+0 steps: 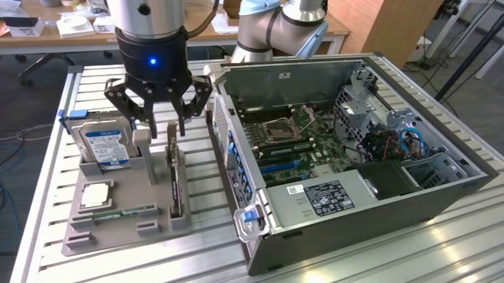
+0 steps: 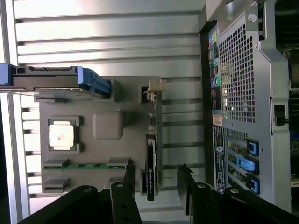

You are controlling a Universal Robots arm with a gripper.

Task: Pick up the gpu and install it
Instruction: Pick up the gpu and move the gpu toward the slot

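The slatted metal table (image 1: 197, 250) carries a grey holder tray (image 1: 118, 227) on the exterior view's left and an open computer case (image 1: 354, 218) on its right. The gpu (image 1: 174, 177) stands on edge in the tray. The gripper (image 1: 164, 127) hangs over it, released, astride the card. A wooden desk (image 1: 47, 34) stands far behind.

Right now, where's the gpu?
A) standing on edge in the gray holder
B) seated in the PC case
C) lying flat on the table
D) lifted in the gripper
A: the gpu stands on edge in the gray holder, with the open gripper above it.
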